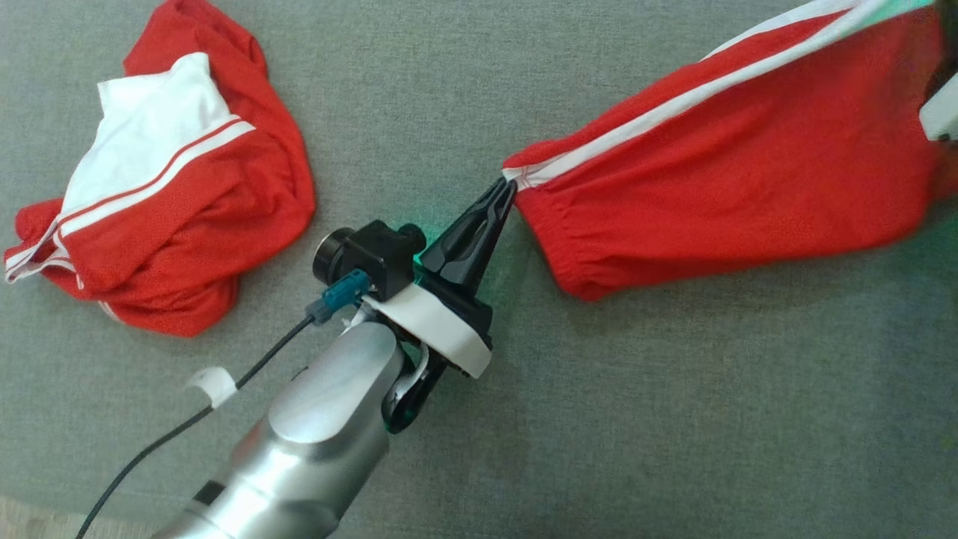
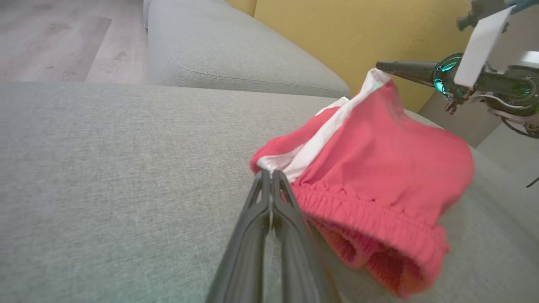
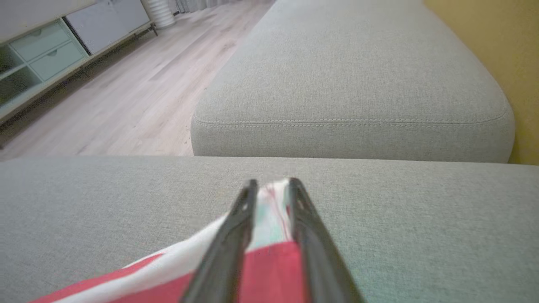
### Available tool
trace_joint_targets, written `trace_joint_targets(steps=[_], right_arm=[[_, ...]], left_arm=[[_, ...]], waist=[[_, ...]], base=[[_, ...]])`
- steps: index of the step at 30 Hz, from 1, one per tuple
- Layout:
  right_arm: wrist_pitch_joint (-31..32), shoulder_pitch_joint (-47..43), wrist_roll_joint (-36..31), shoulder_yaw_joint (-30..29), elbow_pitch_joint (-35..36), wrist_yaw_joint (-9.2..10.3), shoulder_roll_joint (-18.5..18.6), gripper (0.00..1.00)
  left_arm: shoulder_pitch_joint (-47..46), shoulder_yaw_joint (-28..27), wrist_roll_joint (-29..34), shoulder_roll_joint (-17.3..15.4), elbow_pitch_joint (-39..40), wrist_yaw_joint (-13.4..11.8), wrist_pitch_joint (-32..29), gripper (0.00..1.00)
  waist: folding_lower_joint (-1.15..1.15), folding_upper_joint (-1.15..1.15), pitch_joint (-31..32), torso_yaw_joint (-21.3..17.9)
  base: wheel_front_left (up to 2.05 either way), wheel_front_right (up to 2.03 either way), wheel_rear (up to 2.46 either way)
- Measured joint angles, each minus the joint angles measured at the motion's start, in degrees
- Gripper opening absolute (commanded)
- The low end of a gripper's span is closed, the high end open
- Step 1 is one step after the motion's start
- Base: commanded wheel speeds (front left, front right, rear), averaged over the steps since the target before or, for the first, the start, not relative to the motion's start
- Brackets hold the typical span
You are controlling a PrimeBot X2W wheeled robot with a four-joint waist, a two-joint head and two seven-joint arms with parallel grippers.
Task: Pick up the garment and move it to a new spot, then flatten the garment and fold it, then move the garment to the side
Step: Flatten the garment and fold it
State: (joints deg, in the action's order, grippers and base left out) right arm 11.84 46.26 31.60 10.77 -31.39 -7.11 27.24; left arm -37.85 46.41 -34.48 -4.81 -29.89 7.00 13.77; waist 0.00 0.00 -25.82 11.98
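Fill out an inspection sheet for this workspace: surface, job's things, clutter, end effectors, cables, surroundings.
Surface: grey sofa cushion, flat, bare between the garments.
Job's things: red shorts with a white side stripe, stretched between both end effectors and partly lifted off the cushion.
Clutter: crumpled red-and-white garment, lying apart on the head view's left.
End effectors: left end effector shut on the shorts' waistband corner; right end effector pinching the striped far corner, fingers slightly parted around the cloth.
Cables: black cable with a white tape tab, running along the left forearm.
Surroundings: second cushion, yellow sofa backrest, wood floor, cabinet with pale drawers.
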Motion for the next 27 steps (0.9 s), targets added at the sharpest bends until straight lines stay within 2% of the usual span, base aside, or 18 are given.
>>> trace_joint_targets(steps=[1, 8, 13, 16, 21, 26, 27], right_arm=[[-0.8, 0.2, 0.5, 0.3, -0.5, 0.0, -0.1, 1.0], [-5.1, -1.9, 5.2, 2.6, 0.3, 0.0, 0.9, 1.0], [-5.6, -8.4, 7.1, 2.1, 0.5, 0.0, 4.7, 1.0], [-5.6, -9.9, 7.7, 0.5, -1.6, 0.0, 6.4, 1.0], [-3.3, -9.9, 8.3, -1.2, -5.6, 0.0, 8.3, 1.0], [-0.8, -9.5, 9.9, -2.1, -8.5, 0.0, 9.0, 1.0], [-0.5, -9.3, 10.3, -2.1, -8.7, 0.0, 9.1, 0.63]], left_arm=[[-0.1, -0.3, 0.0, 0.2, -0.4, 0.0, 0.0, 1.0], [0.6, -3.3, 1.8, 0.8, 0.3, -3.8, 0.5, 1.0], [6.4, -11.4, 8.1, 1.9, 11.6, -10.1, 0.7, 1.0], [12.2, -14.1, 13.3, 2.0, 17.7, -13.4, 0.8, 1.0], [19.2, -15.0, 18.9, 2.1, 25.0, -16.8, 0.8, 1.0], [22.2, -14.9, 19.4, 2.1, 28.7, -19.8, 0.9, 1.0], [22.8, -14.9, 19.5, 2.1, 28.9, -20.5, 0.9, 1.0]], waist=[[0.0, 0.0, 0.0, 0.0], [0.0, 0.0, 1.0, 0.1], [-0.01, 0.0, 1.4, 0.9], [-0.01, 0.0, 1.2, 2.1], [-0.01, 0.0, 0.6, 4.9], [-0.01, 0.0, 0.3, 7.5], [0.0, 0.0, 0.4, 7.8]], base=[[0.0, 0.0, 0.0], [0.0, 0.0, 0.0], [0.0, 0.0, 0.0], [0.0, 0.0, 0.0], [0.0, 0.0, 0.0], [0.0, 0.0, 0.0], [0.0, 0.0, 0.0]])
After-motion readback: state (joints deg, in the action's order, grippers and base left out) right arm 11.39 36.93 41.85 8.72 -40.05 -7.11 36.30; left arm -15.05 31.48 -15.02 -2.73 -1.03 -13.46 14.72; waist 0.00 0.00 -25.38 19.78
